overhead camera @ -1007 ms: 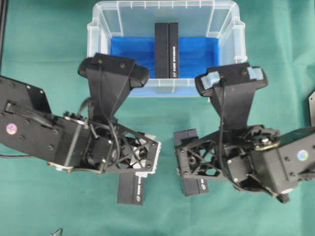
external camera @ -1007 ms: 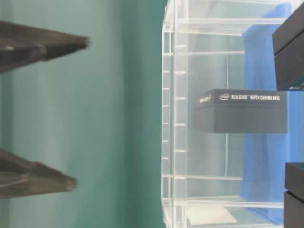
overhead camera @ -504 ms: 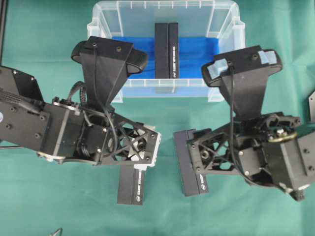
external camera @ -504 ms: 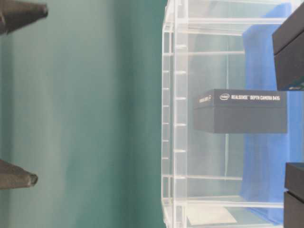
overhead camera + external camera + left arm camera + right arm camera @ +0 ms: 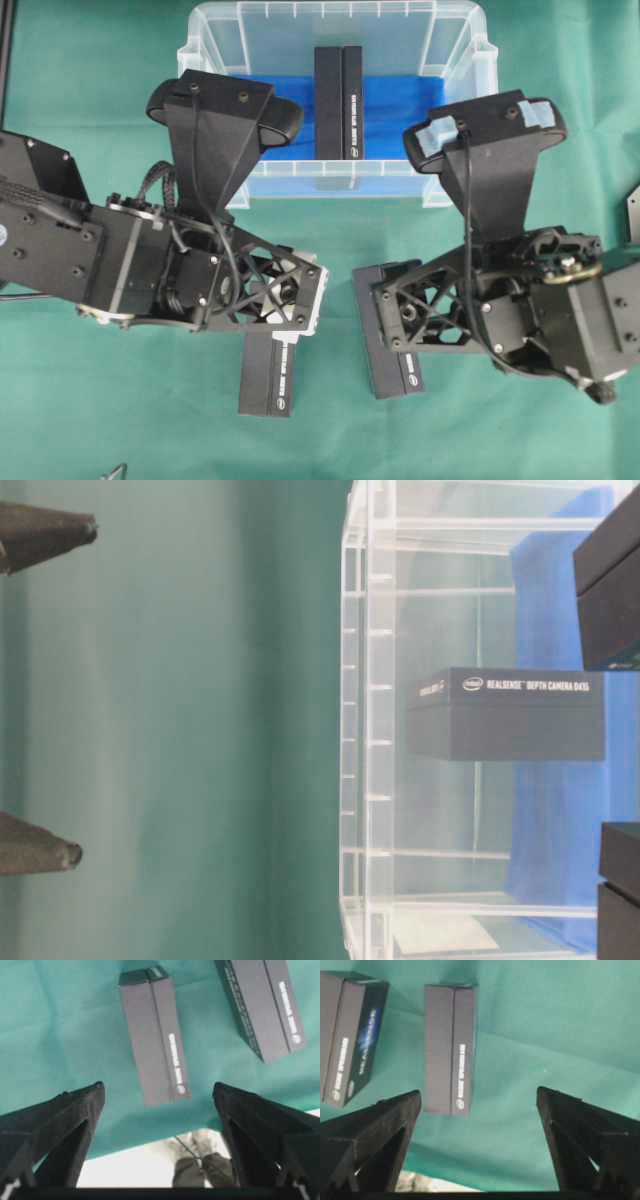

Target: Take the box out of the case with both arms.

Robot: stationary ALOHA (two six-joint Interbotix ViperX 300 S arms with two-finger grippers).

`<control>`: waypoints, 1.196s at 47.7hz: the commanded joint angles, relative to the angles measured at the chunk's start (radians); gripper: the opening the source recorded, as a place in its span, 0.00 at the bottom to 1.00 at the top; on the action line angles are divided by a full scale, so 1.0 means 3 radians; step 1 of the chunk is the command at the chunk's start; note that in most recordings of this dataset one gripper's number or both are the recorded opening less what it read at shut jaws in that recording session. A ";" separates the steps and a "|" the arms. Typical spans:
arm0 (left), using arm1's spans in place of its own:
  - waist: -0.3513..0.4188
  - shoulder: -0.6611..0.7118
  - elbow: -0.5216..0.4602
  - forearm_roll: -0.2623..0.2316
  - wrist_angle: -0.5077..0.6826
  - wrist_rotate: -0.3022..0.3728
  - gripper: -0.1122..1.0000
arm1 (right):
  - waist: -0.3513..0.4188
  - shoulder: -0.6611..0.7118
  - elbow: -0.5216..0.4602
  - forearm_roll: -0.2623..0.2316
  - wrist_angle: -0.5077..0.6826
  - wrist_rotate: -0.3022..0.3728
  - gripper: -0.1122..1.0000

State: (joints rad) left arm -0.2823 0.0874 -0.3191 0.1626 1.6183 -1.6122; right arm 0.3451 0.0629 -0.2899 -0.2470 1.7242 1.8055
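Table boxes [image 5: 265, 375] half under arms

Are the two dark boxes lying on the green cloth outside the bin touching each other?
Apart. The left wrist view shows green cloth plainly between the left box and the right box; the overhead view agrees.
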 commanded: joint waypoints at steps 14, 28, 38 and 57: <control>0.0005 -0.0179 0.0026 0.0015 0.0015 0.0041 0.87 | 0.0000 -0.0128 -0.0036 0.0020 0.0097 -0.0107 0.92; -0.0061 -0.0629 0.0532 -0.0005 0.0061 -0.0010 0.87 | 0.0107 -0.0383 0.0225 0.0056 0.0343 -0.0112 0.89; -0.0143 -0.0961 0.0992 -0.0005 0.0061 -0.0240 0.87 | 0.0138 -0.0741 0.0654 0.0164 0.0348 -0.0087 0.89; -0.0537 -0.1825 0.1958 -0.0015 0.0061 -0.0972 0.87 | 0.0251 -0.1478 0.1432 0.0169 0.0245 0.0123 0.88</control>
State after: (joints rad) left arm -0.4172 -0.4080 0.2470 0.1549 1.6368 -1.8791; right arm 0.4080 -0.3421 0.1227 -0.1963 1.8101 1.8392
